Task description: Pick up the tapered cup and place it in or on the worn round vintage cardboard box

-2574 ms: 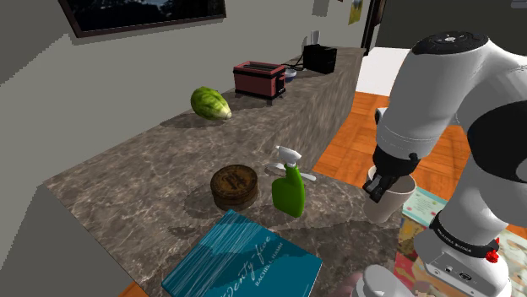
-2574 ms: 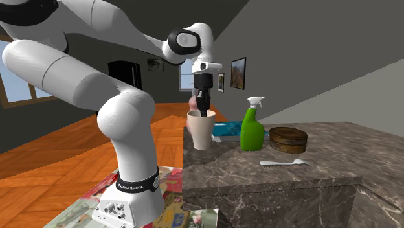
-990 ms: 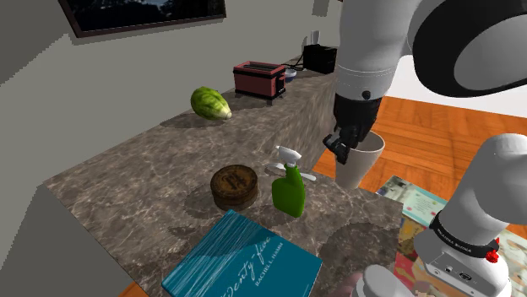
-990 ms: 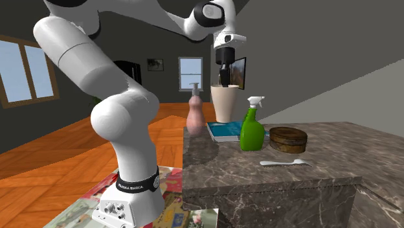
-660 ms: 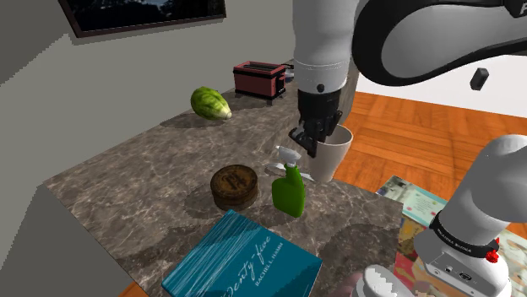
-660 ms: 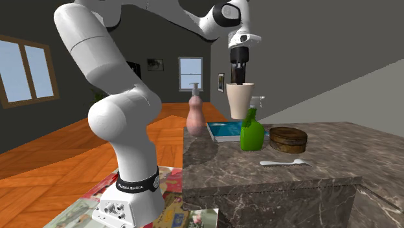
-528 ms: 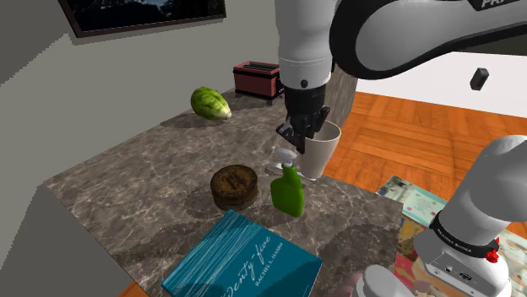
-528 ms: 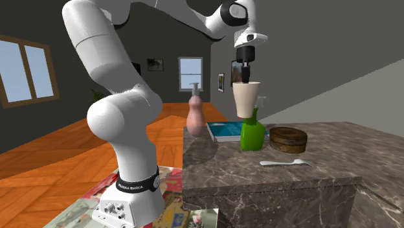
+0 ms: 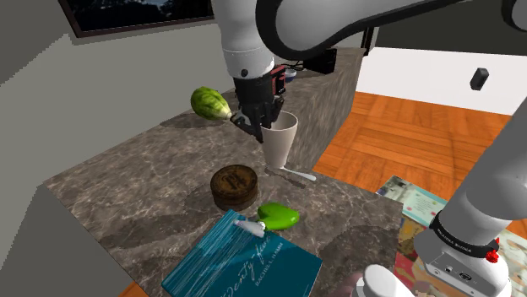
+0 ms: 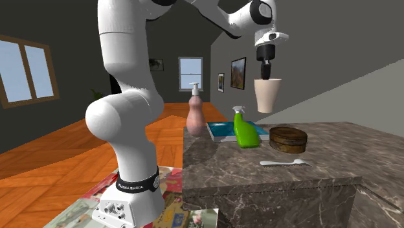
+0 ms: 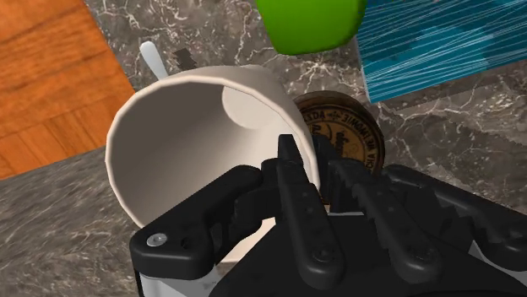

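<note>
My gripper (image 9: 258, 124) is shut on the rim of the off-white tapered cup (image 9: 279, 140), one finger inside and one outside. The cup hangs upright above the marble counter, just beyond the round brown box (image 9: 234, 186) toward the shoulder view's upper right. In the second exterior view the cup (image 10: 267, 96) is in the air under the gripper (image 10: 264, 72), above and a little left of the box (image 10: 288, 138). The wrist view looks into the cup (image 11: 194, 118) with the gripper (image 11: 306, 160) clasping its rim, and the box's lid (image 11: 348, 140) lies right behind it.
A green spray bottle (image 9: 277, 216) lies toppled between the box and a blue book (image 9: 245, 261). A white spoon (image 9: 296, 174) lies near the counter's edge. A green vegetable (image 9: 209, 103) sits farther back. A pink soap dispenser (image 10: 195, 115) stands at the counter's corner.
The arm has carried the cup to the shoulder view's left, over to the round box. The green spray bottle, upright before, has fallen onto its side next to the book.
</note>
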